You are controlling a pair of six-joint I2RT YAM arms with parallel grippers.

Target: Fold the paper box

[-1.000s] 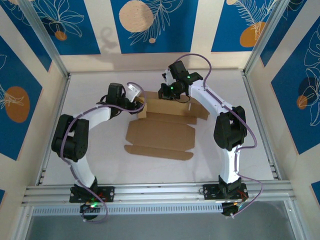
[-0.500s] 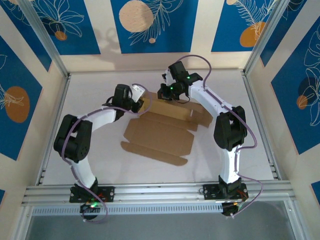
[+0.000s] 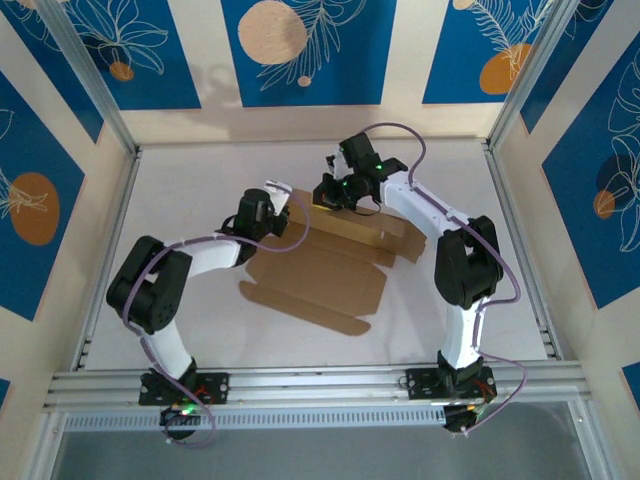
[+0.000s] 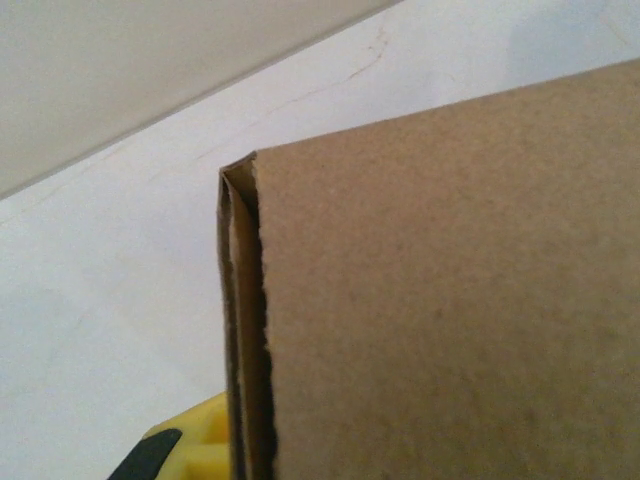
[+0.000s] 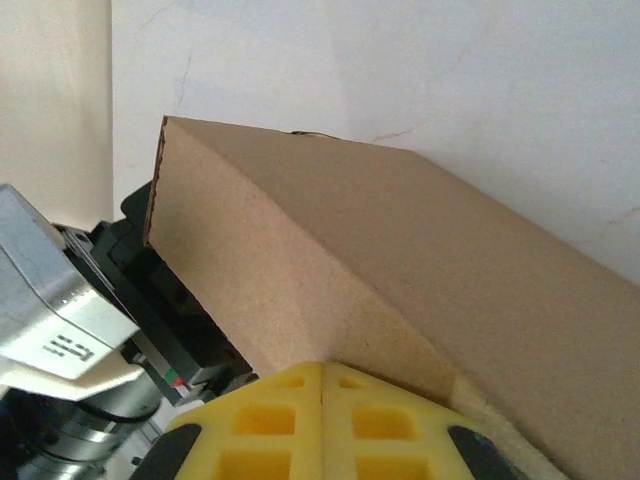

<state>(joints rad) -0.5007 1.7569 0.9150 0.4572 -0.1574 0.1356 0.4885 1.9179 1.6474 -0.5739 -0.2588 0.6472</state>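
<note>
1. The left hand point(image 3: 280, 207) has just drawn its fingers together on the paper box's point(image 3: 320, 272) left end wall. In the left wrist view one yellow pad point(image 4: 190, 452) sits against the doubled edge of the card. The other pad is hidden behind the panel, so I take it as a pinch on that wall.
2. In that same second the whole sheet has turned on the desk point(image 3: 190, 180). The near flap, in front of both hands, now runs askew, its left corner pulled further towards the left arm.
3. To my eye this means the left wall is being stood up and held, with the back wall already raised between the two hands. The front flap still lies flat, so most of the folding is still to come.
4. The box is plain brown card, matt and slightly fibrous, with crisp creases. The wall edge beside the left pad point(image 4: 238, 330) shows two plies with a thin gap.
5. The right hand point(image 3: 331, 194) has not moved, at the back wall's left part. Its pads point(image 5: 322, 400) are ribbed yellow foam, pressed together, and the card ridge point(image 5: 400, 270) rises straight off their tips. I cannot tell whether any card is caught between them.
</note>
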